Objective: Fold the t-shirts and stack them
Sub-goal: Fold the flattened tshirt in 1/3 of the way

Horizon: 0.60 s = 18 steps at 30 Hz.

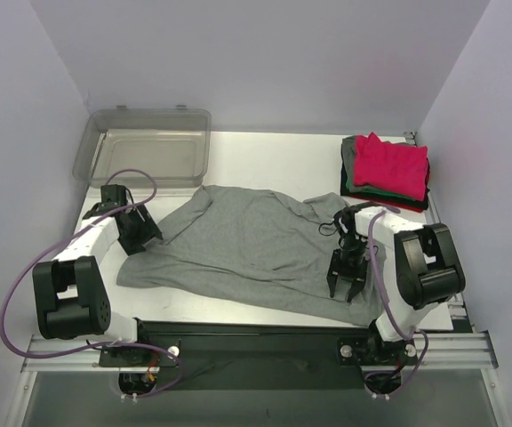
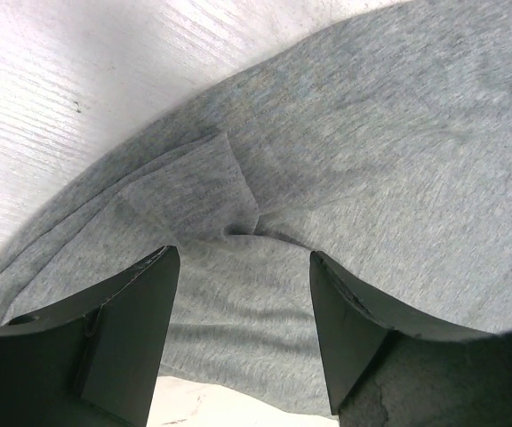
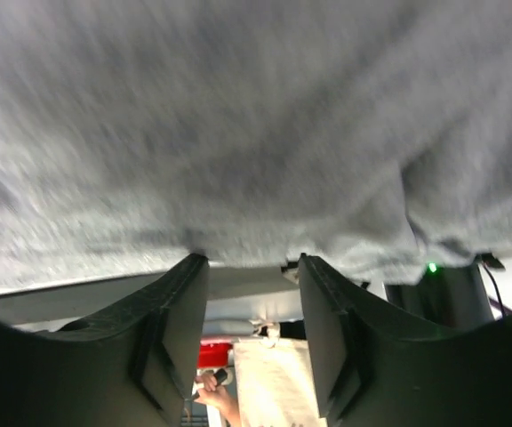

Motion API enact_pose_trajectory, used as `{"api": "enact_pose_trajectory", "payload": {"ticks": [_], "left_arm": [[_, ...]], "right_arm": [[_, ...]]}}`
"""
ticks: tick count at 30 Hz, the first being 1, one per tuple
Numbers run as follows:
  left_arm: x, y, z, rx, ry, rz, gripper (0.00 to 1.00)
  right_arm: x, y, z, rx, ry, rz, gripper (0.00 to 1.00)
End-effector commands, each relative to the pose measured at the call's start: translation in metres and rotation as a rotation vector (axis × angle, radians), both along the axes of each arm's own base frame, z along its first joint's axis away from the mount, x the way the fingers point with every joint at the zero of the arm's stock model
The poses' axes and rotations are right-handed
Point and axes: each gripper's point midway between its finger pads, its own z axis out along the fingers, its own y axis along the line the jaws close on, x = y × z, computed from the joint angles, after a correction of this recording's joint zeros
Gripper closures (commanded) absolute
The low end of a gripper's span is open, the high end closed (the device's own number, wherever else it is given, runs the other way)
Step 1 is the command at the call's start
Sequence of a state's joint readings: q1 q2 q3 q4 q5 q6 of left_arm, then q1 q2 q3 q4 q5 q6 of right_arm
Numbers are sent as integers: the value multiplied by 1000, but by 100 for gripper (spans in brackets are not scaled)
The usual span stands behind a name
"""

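The large heather-grey tee (image 1: 247,245) lay spread out and unfolded across the middle of the bench (image 1: 274,160). It was rumpled, with soft creases running through the body. In the left wrist view a short sleeve (image 2: 194,191) lay flat against the cloth at the tee's left edge, a small pucker beside it. The near hem ran in an uneven line.

Just beyond the tee's far right corner sat a stack of folded shirts (image 1: 386,178). It had a bright pink-red shirt (image 1: 394,163) on top, a green edge (image 1: 367,189) beneath it, dark cloth at the bottom and grey showing along the side nearest the tee.

Beyond the tee's far left corner stood a clear plastic bin (image 1: 105,133), the white bench visible through its floor.

The left end effector (image 1: 142,242) hung over the tee's left edge, released, with its fingers spread above the fabric. The right end effector (image 1: 347,289) stood at the tee's near right corner, fingers apart with nothing between them. The hem hung just at their tips in a blurred wrist view.
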<state>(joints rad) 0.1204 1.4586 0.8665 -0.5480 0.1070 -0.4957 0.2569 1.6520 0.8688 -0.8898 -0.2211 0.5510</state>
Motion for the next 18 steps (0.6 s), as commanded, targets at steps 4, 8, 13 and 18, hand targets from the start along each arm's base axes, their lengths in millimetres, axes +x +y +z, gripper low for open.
{"api": "enact_pose_trajectory", "payload": {"ticks": [4,8,13,18], "left_arm": [[10,0,24,12,-67,-31,29],[8,1,26,22,-63,-36,29],[6,3,26,32,-57,-43,29],[4,2,23,29,-48,-44,29]], "right_arm": [[0,1,-15,3,22,19,60],[0,1,-21,0,34,22,68],[7,5,-11,17,0,8,80],[16,9,10,24,-17,23,84]]}}
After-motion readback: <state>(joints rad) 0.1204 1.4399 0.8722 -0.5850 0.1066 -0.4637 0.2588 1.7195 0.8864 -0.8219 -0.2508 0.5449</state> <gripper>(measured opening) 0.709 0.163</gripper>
